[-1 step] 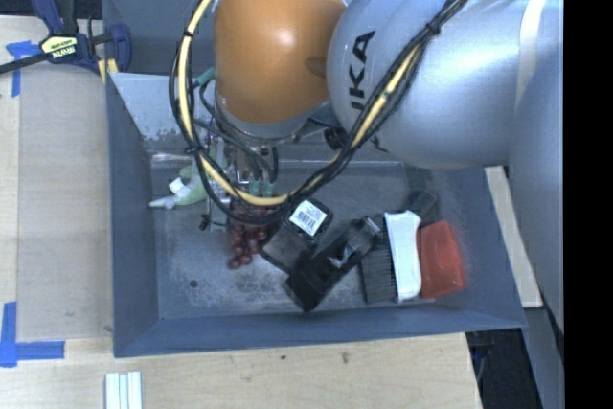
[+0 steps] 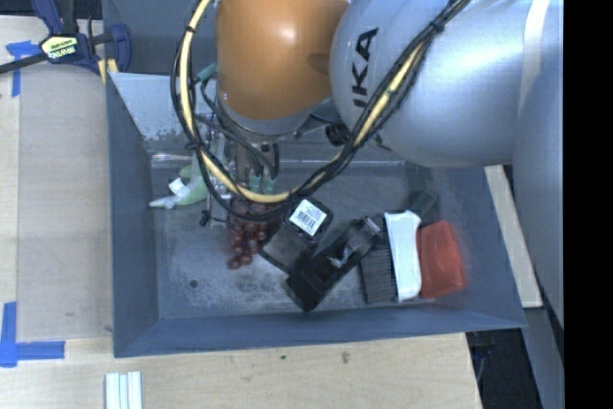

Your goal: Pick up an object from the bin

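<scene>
Looking down into the bin (image 2: 129, 206), I see the gripper (image 2: 241, 194) low over its left half, just above a dark red bunch of grapes (image 2: 244, 242) on the floor; whether it is open or closed I cannot tell. A green and white thing (image 2: 187, 189) lies just left, with a black labelled box (image 2: 306, 219), a brush (image 2: 400, 256) and a red block (image 2: 442, 261) to the right.

I read bin (image 2: 134, 206) as matt grey metal, floor scuffed. Orange cover (image 2: 273, 38): glossy, smooth plastic. Arm (image 2: 460, 81): satin silver shell. Right: brush (image 2: 402, 249) w/ smooth white plastic handle, black bristles; red block (image 2: 442, 259) looks rough. Paper label (image 2: 308, 217), centre.
</scene>
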Available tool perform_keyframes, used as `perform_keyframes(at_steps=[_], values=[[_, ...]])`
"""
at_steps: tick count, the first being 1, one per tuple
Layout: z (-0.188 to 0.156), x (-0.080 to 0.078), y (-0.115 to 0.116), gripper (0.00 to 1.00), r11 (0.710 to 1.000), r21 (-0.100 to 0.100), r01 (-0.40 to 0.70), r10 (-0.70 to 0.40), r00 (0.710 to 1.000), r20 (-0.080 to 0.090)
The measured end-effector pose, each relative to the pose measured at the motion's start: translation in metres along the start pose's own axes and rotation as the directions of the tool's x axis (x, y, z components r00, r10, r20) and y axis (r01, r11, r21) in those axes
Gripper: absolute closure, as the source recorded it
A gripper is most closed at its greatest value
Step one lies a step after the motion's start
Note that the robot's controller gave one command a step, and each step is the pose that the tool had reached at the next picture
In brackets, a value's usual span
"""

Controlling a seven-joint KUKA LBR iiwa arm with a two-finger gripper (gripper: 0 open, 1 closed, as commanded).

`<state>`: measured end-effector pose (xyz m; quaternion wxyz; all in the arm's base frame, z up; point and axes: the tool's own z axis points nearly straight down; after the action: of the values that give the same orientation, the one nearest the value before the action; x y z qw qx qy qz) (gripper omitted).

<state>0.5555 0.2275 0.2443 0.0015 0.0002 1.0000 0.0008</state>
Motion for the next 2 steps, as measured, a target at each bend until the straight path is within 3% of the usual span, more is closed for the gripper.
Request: perform_keyframes(at_steps=[1,2], values=[[0.055,-0.02,-0.011,0.0,0.993,0.0,0.115,-0.115,0.993,0.001],[0.084,-0.075,-0.032,0.0,0.945,0.001,0.326,-0.326,0.945,0.008]])
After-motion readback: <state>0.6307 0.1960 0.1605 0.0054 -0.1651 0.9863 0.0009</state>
